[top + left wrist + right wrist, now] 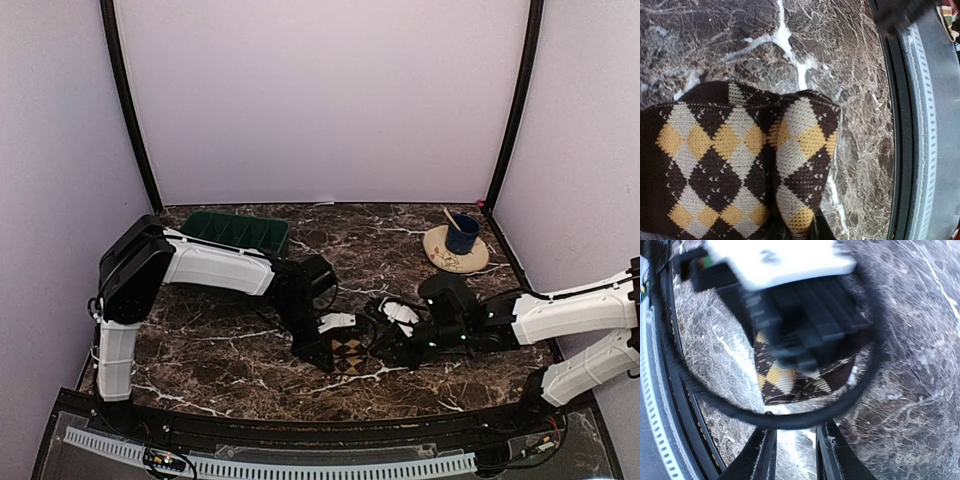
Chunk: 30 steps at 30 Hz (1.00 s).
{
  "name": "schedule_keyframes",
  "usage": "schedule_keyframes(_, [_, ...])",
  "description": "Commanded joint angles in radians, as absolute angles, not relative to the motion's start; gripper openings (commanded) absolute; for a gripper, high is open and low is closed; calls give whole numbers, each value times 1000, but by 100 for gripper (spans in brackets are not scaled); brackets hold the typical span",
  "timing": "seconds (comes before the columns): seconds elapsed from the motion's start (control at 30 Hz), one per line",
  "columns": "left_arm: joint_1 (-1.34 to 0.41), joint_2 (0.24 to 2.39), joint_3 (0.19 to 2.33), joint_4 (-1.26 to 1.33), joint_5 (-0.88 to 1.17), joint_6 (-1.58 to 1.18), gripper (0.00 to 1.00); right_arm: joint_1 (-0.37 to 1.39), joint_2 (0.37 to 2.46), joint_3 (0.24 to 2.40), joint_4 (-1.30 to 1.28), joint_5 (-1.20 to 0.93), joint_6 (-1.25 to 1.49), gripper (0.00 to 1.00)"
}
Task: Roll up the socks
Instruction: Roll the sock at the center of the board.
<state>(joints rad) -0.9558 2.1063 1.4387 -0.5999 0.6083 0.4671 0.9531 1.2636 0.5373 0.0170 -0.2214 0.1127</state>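
The left tool point(321, 354) stood low over the middle of the surface with its jaws almost together. It appeared to pinch one end of the brown-and-black diamond-checkered sock point(740, 160), a knitted one with yellow and grey diamonds. Its fingers were hidden in the left wrist view, so I judged this grip from the fold of fabric that rose toward the camera. The right tool point(795, 434) was just beside the sock on the other side, its jaws a little apart with only marble visible between them, so it held nothing. A thin black cable point(790, 421) looped across its view.

The diamond-checkered sock lay on the dark marble surface point(220, 350) near the front edge, between the two tools, partly doubled on itself. The plain tan sock I could not find in any view.

In my judgement the sock was light, soft and limp. It would not keep a shape by itself, and a loose roll would open. It seemed better to take hold at the folded end, across the full width, while the other tool pressed the free part flat.

Well apart, at the back, stood a dark green plastic tray point(236, 231) and a beige plate point(480, 262) with a blue cup point(462, 236) on it
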Motion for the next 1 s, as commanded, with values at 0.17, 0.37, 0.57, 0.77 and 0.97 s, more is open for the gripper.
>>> schedule_keyframes(0.17, [-919, 2186, 1462, -763, 677, 454, 0, 1162, 1278, 548, 51, 71, 52, 28])
schedule_keyframes(0.37, [-900, 2208, 1469, -775, 722, 457, 0, 1256, 1366, 612, 7, 176, -36, 33])
schedule_keyframes(0.57, [-893, 2227, 1469, -785, 733, 456, 0, 1292, 1463, 668, 3, 256, -122, 36])
schedule_keyframes(0.77, [-886, 2237, 1472, -793, 778, 457, 0, 1299, 1527, 720, -13, 302, -194, 40])
schedule_keyframes(0.97, [-878, 2239, 1476, -798, 787, 459, 0, 1299, 1585, 762, -19, 303, -244, 41])
